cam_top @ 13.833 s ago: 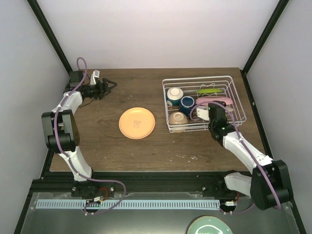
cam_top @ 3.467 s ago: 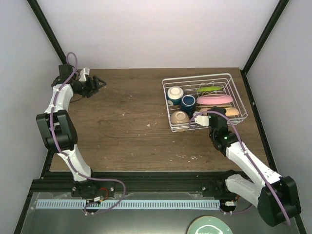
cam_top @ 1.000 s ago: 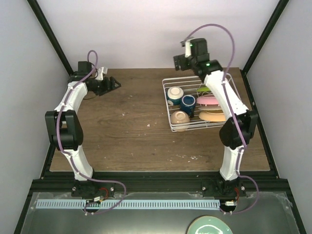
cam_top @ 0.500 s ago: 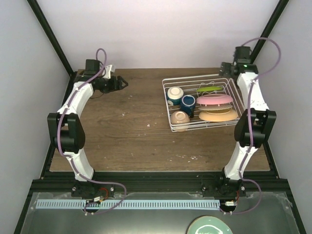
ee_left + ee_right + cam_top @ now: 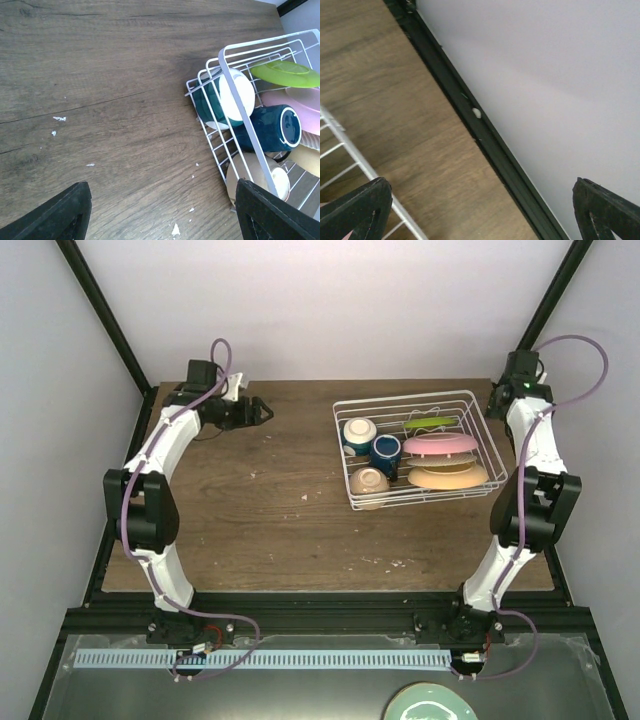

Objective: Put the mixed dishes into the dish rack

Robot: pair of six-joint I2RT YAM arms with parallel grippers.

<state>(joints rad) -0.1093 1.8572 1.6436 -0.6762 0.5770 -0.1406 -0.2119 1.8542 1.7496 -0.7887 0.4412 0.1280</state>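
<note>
The dish rack point(image 5: 400, 400) stands on the right half of the table. It holds a teal-and-white bowl, a cream bowl point(image 5: 360, 430) point(image 5: 367, 481), the dark blue mug point(image 5: 385, 450), and the lime green point(image 5: 432, 424), pink point(image 5: 440, 444) and peach-tan point(image 5: 447, 477) plates. My left gripper point(image 5: 255, 412) hovers open and empty at the far left, pointing towards the rack point(image 5: 240, 110). In its wrist view the gripper point(image 5: 161, 184) faces bare table, with the rack off to the right. At the rack's far right corner my right gripper point(image 5: 497, 403) point(image 5: 481, 182) is open with nothing in it.
A pale teal plate point(image 5: 430, 705) lies below the table's near edge. Pale crumbs point(image 5: 390, 562) dot the wood. The black frame rail point(image 5: 485, 135) and the wall run close behind my right gripper. Black corner posts point(image 5: 545, 300) rise at the back.
The right arm has swung from above the rack's far side to the table's far right corner. My left gripper has drifted a little to the right. The peach-tan plate has moved from the table into the rack.
</note>
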